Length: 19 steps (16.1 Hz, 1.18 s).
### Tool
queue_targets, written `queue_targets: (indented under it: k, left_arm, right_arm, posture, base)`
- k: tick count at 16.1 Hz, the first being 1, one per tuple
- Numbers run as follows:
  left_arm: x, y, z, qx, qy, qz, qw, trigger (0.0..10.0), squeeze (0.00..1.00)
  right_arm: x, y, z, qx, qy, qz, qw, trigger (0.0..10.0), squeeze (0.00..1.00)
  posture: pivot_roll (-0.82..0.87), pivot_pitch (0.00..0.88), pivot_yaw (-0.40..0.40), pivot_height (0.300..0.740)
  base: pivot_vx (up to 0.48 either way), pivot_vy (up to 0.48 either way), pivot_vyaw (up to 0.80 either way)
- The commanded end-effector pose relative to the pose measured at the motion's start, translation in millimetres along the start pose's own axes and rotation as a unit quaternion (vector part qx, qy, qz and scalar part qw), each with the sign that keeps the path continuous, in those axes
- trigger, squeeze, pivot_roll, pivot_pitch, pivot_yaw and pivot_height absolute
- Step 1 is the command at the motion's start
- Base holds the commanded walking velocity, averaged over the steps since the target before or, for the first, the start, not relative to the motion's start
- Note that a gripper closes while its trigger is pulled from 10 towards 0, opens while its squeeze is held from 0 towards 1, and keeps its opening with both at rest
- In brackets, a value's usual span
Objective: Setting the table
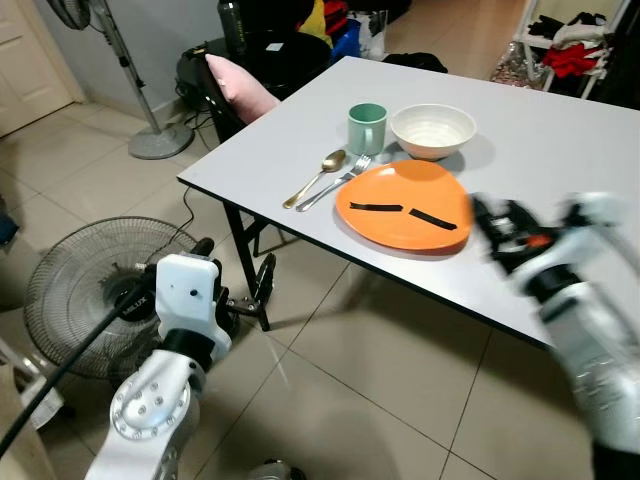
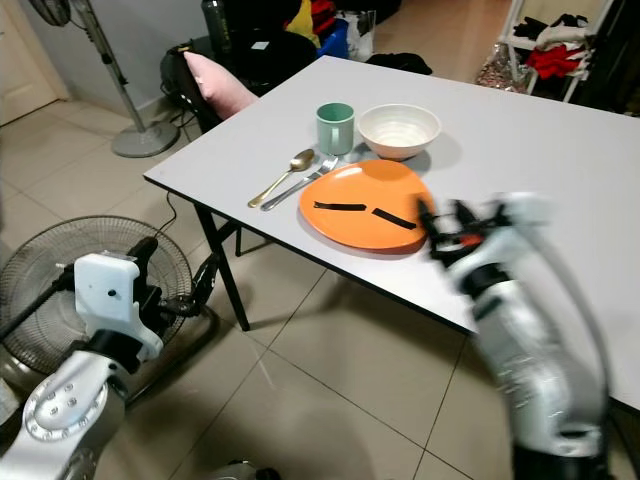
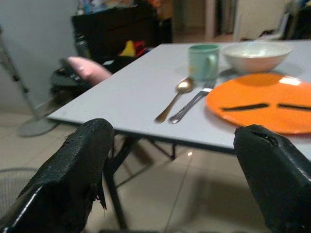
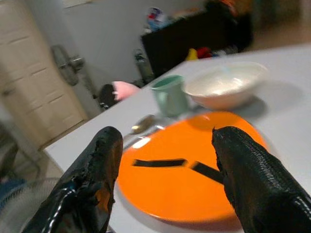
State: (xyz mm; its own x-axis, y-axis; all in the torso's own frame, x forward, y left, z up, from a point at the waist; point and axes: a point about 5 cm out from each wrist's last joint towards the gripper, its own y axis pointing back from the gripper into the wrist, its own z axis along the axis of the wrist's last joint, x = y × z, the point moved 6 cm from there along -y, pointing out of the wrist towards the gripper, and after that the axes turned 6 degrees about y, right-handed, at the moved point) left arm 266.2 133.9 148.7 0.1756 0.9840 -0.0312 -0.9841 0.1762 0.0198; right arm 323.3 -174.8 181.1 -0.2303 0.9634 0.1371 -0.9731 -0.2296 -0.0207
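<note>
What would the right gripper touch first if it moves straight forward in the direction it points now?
Probably the orange plate. The right gripper is open, well above the table, with the plate directly ahead between its fingers. The white bowl lies farther along; depth is uncertain.

A lived-in home is showing here, in its dining corner. A white table point(image 1: 560, 150) is standing on a beige tiled floor point(image 1: 340, 400), carrying an orange plate point(image 1: 400, 205), a white bowl point(image 1: 432, 130), a green mug point(image 1: 366, 127), a spoon point(image 1: 315, 178) and a fork point(image 1: 335, 183). A floor fan point(image 1: 95, 300) is sitting low beside the table, and a standing fan point(image 1: 150, 135) is rising by the grey wall. A pink cushion point(image 1: 240, 85) is lying on a dark chair, a panelled door point(image 4: 39, 97) is showing, and clothes are piling on a rack point(image 1: 570, 45) behind.
</note>
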Motion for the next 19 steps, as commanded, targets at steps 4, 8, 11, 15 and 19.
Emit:
queue_targets:
  k: [4, 8, 11, 15, 19]
  left_arm:
    - [5.3, -2.2, 2.9, -0.001, -0.023, 0.025, 0.999, 10.0, 0.00]
    - [4.4, -1.9, 3.9, -0.002, -0.024, 0.028, 0.999, 10.0, 0.00]
    - [3.8, -2.4, 3.7, -0.001, -0.025, 0.028, 0.999, 10.0, 0.00]
    - [2.9, -1.3, 4.3, -0.002, -0.030, 0.025, 0.999, 10.0, 0.00]
    - [10.2, 9.6, -0.6, 0.009, -0.030, 0.041, 0.999, 10.0, 0.00]
  right_arm:
    - [49.1, -1.0, -17.7, 0.028, 0.096, 0.059, 0.993, 10.0, 0.00]
    - [47.3, 1.2, -40.0, 0.068, 0.138, 0.036, 0.987, 10.0, 0.00]
    - [53.7, 1.2, -42.6, 0.063, 0.149, 0.059, 0.985, 10.0, 0.00]
    - [71.0, 9.3, -54.8, 0.075, 0.155, 0.113, 0.979, 10.0, 0.00]
    - [74.1, 18.0, -60.4, 0.077, 0.141, 0.137, 0.978, 10.0, 0.00]
  posture:
    - [-0.02, 0.000, 0.084, 0.740]
    - [-0.02, 0.000, 0.081, 0.740]
    - [-0.02, 0.000, 0.080, 0.740]
    - [-0.02, 0.000, 0.083, 0.740]
    - [0.00, 0.000, 0.081, 0.740]
  base:
    - [0.000, 0.000, 0.00]
    - [0.000, 0.000, 0.00]
    - [0.000, 0.000, 0.00]
    - [0.000, 0.000, 0.60]
    - [0.000, 0.000, 0.80]
